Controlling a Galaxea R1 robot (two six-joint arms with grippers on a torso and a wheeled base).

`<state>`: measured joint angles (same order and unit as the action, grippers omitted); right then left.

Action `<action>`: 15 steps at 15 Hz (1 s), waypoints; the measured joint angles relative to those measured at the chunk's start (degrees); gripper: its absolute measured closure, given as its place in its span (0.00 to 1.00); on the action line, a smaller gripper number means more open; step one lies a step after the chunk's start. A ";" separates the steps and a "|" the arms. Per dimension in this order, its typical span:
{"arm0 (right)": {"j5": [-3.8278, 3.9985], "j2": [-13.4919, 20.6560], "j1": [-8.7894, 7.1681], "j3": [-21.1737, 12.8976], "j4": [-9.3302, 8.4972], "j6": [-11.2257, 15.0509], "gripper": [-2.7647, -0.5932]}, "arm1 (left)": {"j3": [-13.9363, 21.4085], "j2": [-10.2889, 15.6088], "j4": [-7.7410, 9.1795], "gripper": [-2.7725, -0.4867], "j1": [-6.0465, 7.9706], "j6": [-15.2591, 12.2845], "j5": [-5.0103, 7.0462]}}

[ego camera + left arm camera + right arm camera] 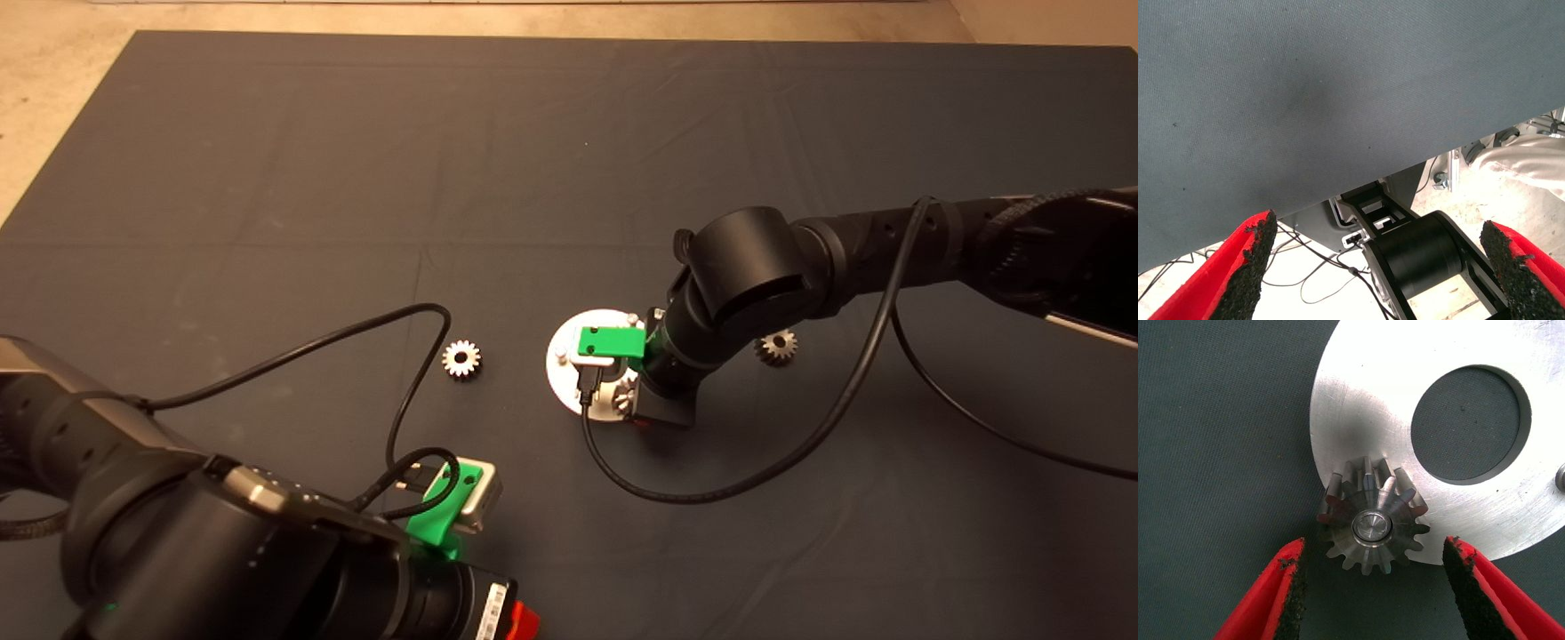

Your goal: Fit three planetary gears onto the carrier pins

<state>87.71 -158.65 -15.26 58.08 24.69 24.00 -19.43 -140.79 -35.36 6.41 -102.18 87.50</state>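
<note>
One planetary gear [1371, 523] sits on its pin at frame centre, right gripper [1371, 600] slightly open around it, gripping nothing | two gears [461, 359] [777, 346] lie loose on mat | left gripper [1371, 267] parked lower left, fingers apart, empty | small, rigid, likely slippery steel: pinch across teeth.

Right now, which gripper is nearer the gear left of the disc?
Right. The right gripper hangs over the disc, open around a gear on a pin, some way from that loose gear. The left gripper waits at the mat's lower left, open, farther off.
</note>
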 joint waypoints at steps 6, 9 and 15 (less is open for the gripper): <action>-0.11 2.20 0.00 -2.43 -0.02 0.05 0.45 | 0.00 0.02 0.00 0.26 0.00 0.00 0.00; -0.05 5.89 0.00 -5.57 -0.02 1.06 0.38 | 0.00 0.02 0.00 0.26 0.00 0.00 0.00; -0.20 17.82 -0.29 -10.54 -0.02 5.43 0.33 | 0.00 0.00 0.00 0.26 0.00 0.00 0.00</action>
<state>87.52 -140.83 -15.55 47.54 24.66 29.44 -19.43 -140.79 -35.36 6.41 -102.18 87.50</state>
